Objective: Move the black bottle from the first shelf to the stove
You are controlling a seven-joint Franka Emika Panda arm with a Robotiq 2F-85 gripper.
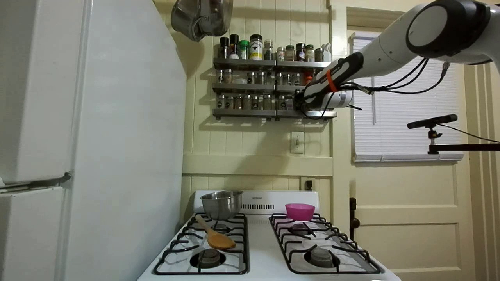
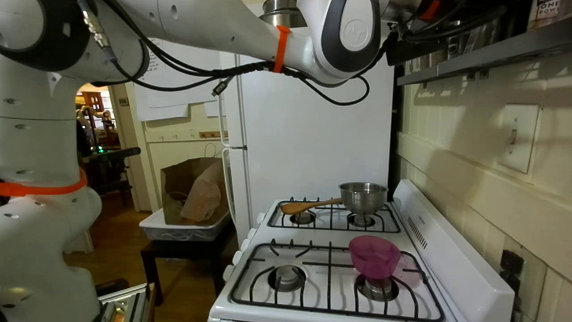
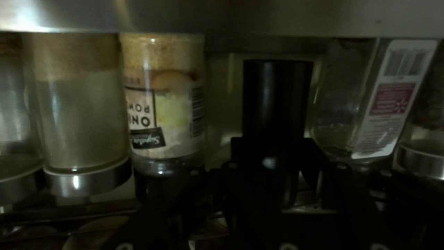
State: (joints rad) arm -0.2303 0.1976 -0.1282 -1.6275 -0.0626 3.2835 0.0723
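Observation:
In the wrist view, which is upside down, a black bottle (image 3: 276,97) stands between the fingers of my gripper (image 3: 274,149). Both fingertips press against its sides. A gap shows between the bottle's base and the shelf edge (image 3: 277,17), so it looks raised off the shelf. In both exterior views my hand is at the lowest rack tier (image 1: 246,113), which also shows at upper right (image 2: 500,51); the bottle is hidden there. The white stove (image 1: 259,253) stands below the rack and shows from the side (image 2: 254,246).
An onion powder jar (image 3: 163,97) and a glass jar (image 3: 340,104) flank the bottle closely. A metal bowl (image 1: 222,205), a wooden spoon (image 1: 218,239) and a pink bowl (image 1: 300,212) sit on the grates. A refrigerator (image 1: 129,136) stands beside the stove. Pots (image 1: 203,17) hang above.

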